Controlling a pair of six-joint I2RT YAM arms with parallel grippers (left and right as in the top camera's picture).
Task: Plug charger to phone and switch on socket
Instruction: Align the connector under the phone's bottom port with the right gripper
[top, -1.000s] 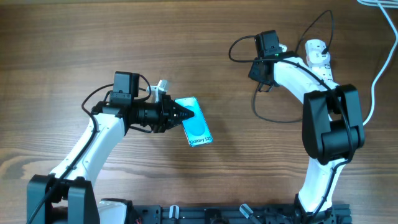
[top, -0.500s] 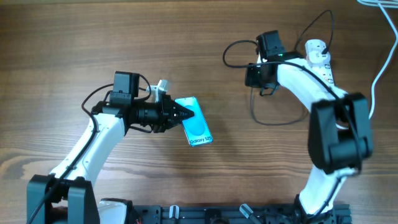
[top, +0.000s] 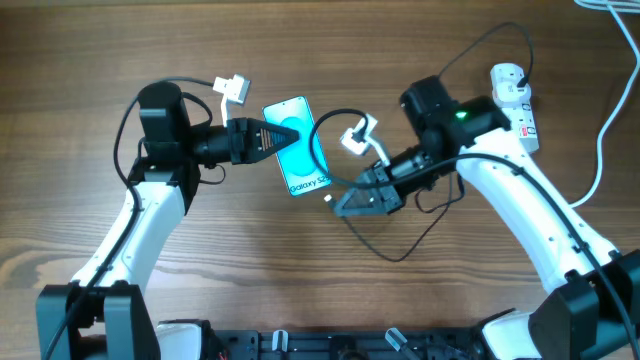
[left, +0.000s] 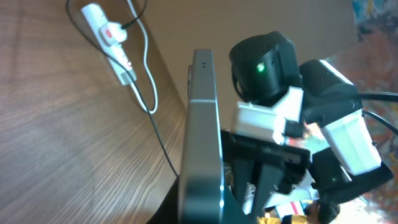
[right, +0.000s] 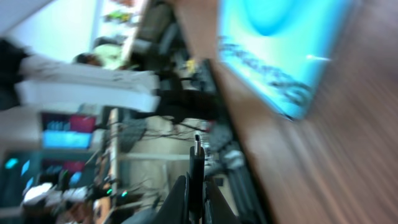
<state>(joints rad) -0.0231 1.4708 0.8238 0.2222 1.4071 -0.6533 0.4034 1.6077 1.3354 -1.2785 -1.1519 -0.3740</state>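
Now, right end effector (top: 343, 207): jaws closed narrow on the plug end of the charger (right: 197, 148). The tiny connector tip sticks out past the fingertips and points at the phone.
Left end effector (top: 284, 137): clamped on the long side of the phone (top: 299, 162) near its middle, screen up toward the overhead camera. The left wrist view shows the phone edge-on.
Why held so: judged, one arm steadies the phone and offers its lower short edge (the end with the text) so the other can drive the tip straight into the port.
Gap: tip is near that lower edge but apart from it, not yet seated. The port is too small to make out.
Phone height: lifted well off the desk (top: 90, 60).
Cable: black lead loops slack on the desk below the right arm, then runs toward the socket (top: 515, 93) at the far right.
Socket switch: neither arm is touching it; on or off not readable.
Step in hand: still bringing the plug and phone towards each other.
Risk: a small angular error would skid the tip off the edge.
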